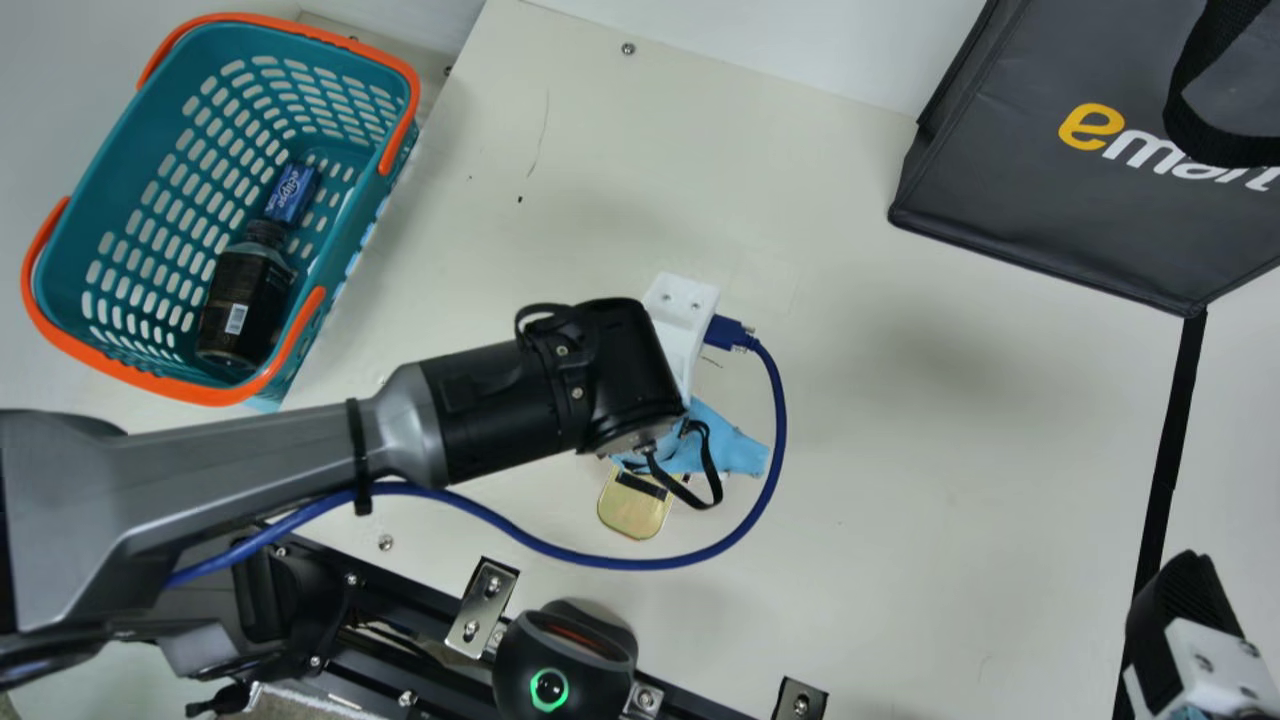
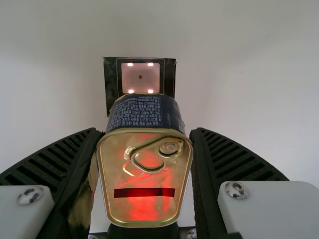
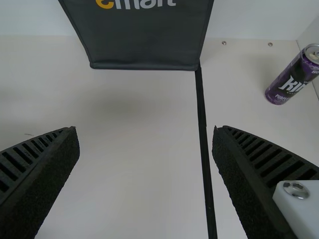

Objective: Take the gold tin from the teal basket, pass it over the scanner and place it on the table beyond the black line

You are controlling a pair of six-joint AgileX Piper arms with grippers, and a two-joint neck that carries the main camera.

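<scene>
A: Gold tin (image 2: 144, 211)?
B: Sealed; gold lid, ring-pull flat, dark bar, red glow; navy printed side. Clasped between the left gripper's (image 1: 735, 452) fingers.
A: Scanner (image 2: 140, 83)?
B: Black housing, four lights in its square window, by the tin's far end; contact undetermined.
A: Teal basket (image 1: 150, 385)?
B: Slotted, orange-rimmed, upright, main view's left.
A: Black line (image 1: 1165, 470)?
B: Straight, along the cream table's (image 1: 900, 420) right side.

A bottle (image 1: 243, 300) and packet (image 1: 291, 195) lie in the basket (image 1: 150, 130), left of the bag (image 1: 1010, 190).
</scene>
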